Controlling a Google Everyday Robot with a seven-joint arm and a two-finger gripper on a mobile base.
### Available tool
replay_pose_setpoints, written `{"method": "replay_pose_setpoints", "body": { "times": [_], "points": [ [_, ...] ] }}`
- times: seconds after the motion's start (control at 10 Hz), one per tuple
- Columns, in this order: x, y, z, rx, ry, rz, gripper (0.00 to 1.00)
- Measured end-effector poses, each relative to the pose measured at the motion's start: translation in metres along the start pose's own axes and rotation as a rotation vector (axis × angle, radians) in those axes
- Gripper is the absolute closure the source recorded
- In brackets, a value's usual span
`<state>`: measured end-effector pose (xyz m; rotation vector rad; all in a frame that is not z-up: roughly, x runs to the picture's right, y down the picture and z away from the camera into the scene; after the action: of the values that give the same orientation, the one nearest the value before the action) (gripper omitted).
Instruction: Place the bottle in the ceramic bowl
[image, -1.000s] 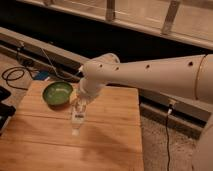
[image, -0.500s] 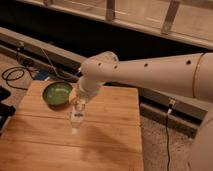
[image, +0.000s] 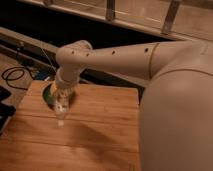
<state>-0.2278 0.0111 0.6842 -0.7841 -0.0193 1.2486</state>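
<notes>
The small white bottle hangs upright from my gripper, which is shut on its top and holds it well above the wooden table. The bottle is at the near right edge of the green ceramic bowl. The bowl sits at the table's back left corner, and my gripper and wrist hide most of it, so only its left part shows.
My pale arm fills the right side of the view and reaches left over the table. Black cables lie on the floor at the left. A dark object sits at the table's left edge. A rail runs behind the table.
My gripper has moved left and toward the back with the bottle in it, from the middle of the table to the bowl's edge. More of the bowl is covered now.
</notes>
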Motion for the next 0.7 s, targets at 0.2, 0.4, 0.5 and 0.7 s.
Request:
{"method": "replay_pose_setpoints", "body": {
  "times": [0.2, 0.4, 0.5, 0.7],
  "points": [
    [-0.034, 0.027, 0.015, -0.071, 0.015, -0.06, 1.0],
    [-0.067, 0.045, 0.029, -0.184, 0.013, -0.1, 1.0],
    [-0.078, 0.048, 0.033, -0.222, 0.008, -0.11, 1.0],
    [-0.085, 0.054, 0.036, -0.249, 0.005, -0.122, 1.0]
  ]
}}
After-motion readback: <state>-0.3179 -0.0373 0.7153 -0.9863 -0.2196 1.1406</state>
